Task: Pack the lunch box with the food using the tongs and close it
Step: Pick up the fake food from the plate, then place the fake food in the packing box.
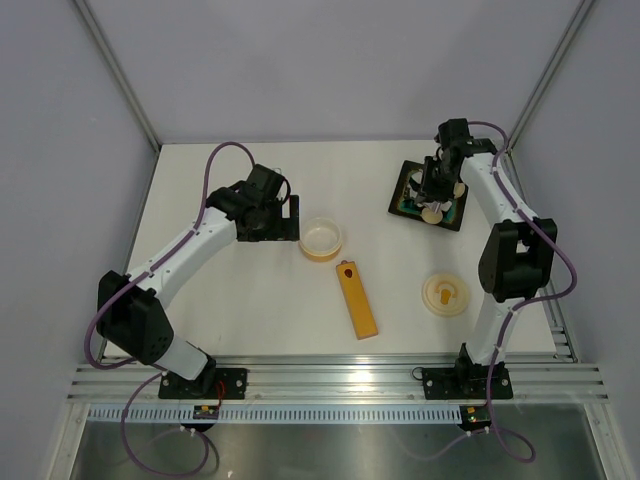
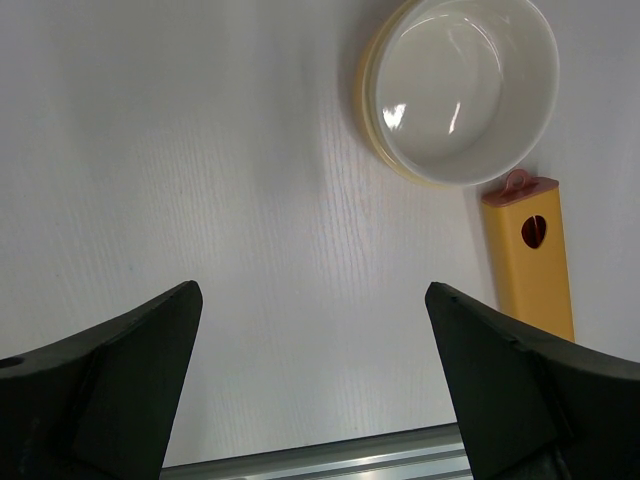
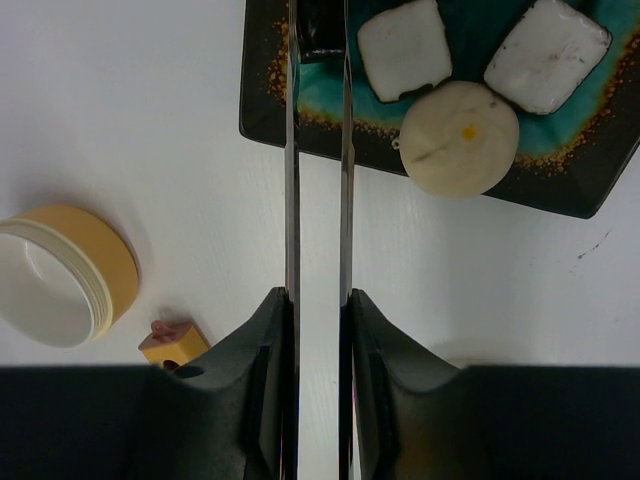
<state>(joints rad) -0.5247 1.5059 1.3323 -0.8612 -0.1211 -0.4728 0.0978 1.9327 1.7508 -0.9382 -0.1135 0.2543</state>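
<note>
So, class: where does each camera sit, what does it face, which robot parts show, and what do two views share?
Top external: above, behind the bases, looking down at the table; both arms show.
Left wrist: faces the lunch box; left gripper shows.
Right wrist: faces the tray along the tongs; right gripper shows.
Shared: lunch box.

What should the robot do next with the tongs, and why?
Probably lift the tongs straight up a little. The right gripper squeezes them, and their tips sit on either side of the dark block on the black tray, so it looks pinched. The lunch box stands empty, waiting.
</note>
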